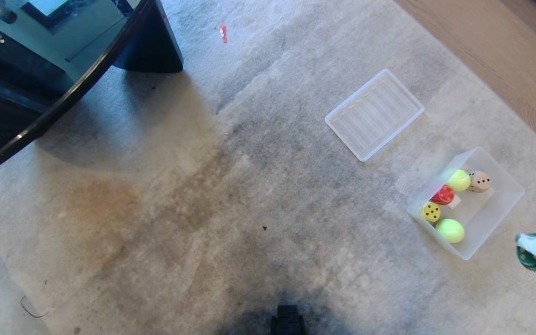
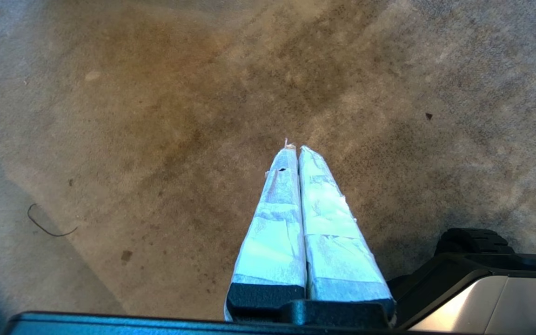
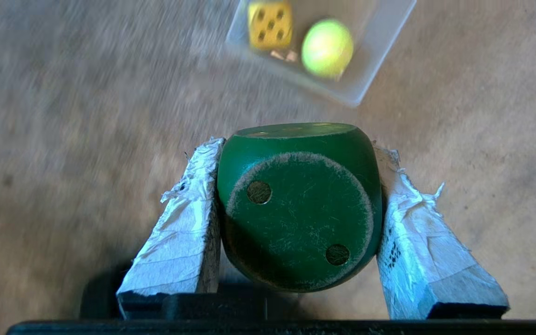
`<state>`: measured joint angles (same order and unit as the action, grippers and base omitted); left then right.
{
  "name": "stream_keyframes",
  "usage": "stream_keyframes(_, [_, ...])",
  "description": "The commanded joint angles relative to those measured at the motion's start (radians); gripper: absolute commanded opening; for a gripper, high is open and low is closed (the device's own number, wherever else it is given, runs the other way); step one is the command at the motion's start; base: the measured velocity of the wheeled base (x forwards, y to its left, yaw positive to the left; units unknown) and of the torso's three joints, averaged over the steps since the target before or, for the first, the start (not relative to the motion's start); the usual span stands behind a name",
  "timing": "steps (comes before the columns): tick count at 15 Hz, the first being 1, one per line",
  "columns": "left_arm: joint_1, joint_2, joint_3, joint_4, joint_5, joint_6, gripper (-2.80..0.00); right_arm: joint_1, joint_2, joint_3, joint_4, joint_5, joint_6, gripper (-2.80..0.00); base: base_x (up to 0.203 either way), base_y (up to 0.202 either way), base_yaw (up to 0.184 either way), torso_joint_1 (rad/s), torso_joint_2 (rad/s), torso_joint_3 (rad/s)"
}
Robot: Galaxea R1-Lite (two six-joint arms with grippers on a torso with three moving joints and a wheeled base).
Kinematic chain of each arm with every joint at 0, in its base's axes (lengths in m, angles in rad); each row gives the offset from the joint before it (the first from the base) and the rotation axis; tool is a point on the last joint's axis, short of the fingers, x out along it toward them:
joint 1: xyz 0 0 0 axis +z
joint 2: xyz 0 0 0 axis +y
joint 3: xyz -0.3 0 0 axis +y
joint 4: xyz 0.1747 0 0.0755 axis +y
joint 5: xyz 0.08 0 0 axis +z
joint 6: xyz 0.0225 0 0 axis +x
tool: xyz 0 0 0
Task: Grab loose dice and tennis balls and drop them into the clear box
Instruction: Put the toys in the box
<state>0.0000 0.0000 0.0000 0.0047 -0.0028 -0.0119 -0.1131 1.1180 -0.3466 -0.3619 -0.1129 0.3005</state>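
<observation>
A pale grey carpet (image 1: 231, 153) covers most of the floor, with a brownish stain (image 1: 105, 204) toward the left and darker smudges through the middle. A flat, ridged clear lid (image 1: 374, 114) lies on the carpet at an angle. In the upper left corner stands a dark glass table (image 1: 40, 70) with a curved black edge, and its black leg (image 1: 149, 46) rests on the carpet. A small red scrap (image 1: 223, 33) lies beyond the leg. A thin curl of dark wire (image 1: 30, 309) sits near the lower left. Wooden flooring (image 1: 505, 51) borders the carpet at the upper right.
</observation>
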Motion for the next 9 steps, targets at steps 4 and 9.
stream_keyframes(4, [0.000, 0.000, 0.000, 0.000, 0.000, 0.000, -2.80, -0.184, 0.634, -0.096, -0.533, -0.026, 0.032, -2.80, 0.000, 0.000, 0.000, 0.000, 0.00, 0.000])
stream_keyframes(9, [0.000, 0.002, 0.000, 0.000, 0.000, 0.000, -2.80, -0.257, 0.872, -0.138, -0.790, -0.025, 0.066, -2.80, 0.000, 0.000, 0.000, 0.000, 0.00, 0.000])
